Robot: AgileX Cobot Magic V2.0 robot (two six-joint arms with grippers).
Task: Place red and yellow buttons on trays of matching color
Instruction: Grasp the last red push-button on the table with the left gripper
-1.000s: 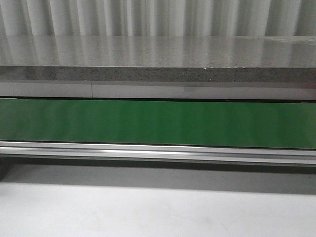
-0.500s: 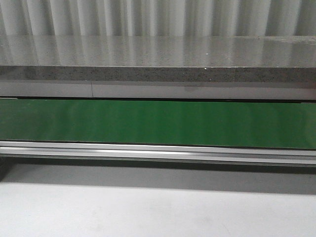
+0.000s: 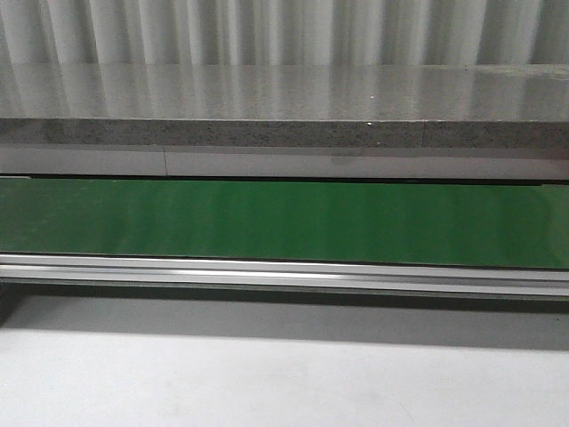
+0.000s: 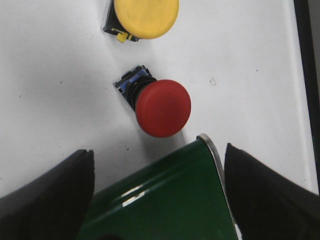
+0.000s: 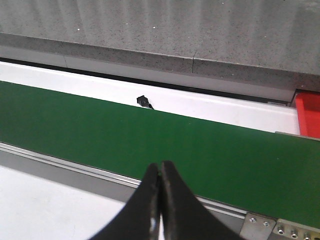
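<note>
In the left wrist view a red button (image 4: pixel 162 107) with a round cap and a black-and-blue base lies on its side on a white surface. A yellow button (image 4: pixel 145 17) lies just beyond it, partly cut off by the frame edge. My left gripper (image 4: pixel 157 197) is open above them with nothing between its black fingers (image 4: pixel 47 197); the red button is a little ahead of the fingertips. My right gripper (image 5: pixel 160 172) is shut and empty above the belt's near rail. A corner of the red tray (image 5: pixel 308 114) shows past the belt. The yellow tray is out of view.
A green conveyor belt (image 3: pixel 284 222) with a metal rail (image 3: pixel 284 271) runs across the front view, and a grey stone ledge (image 3: pixel 284 133) lies behind it. The belt's rounded end (image 4: pixel 165 200) is under my left gripper. A small black part (image 5: pixel 145 101) lies on the white strip behind the belt.
</note>
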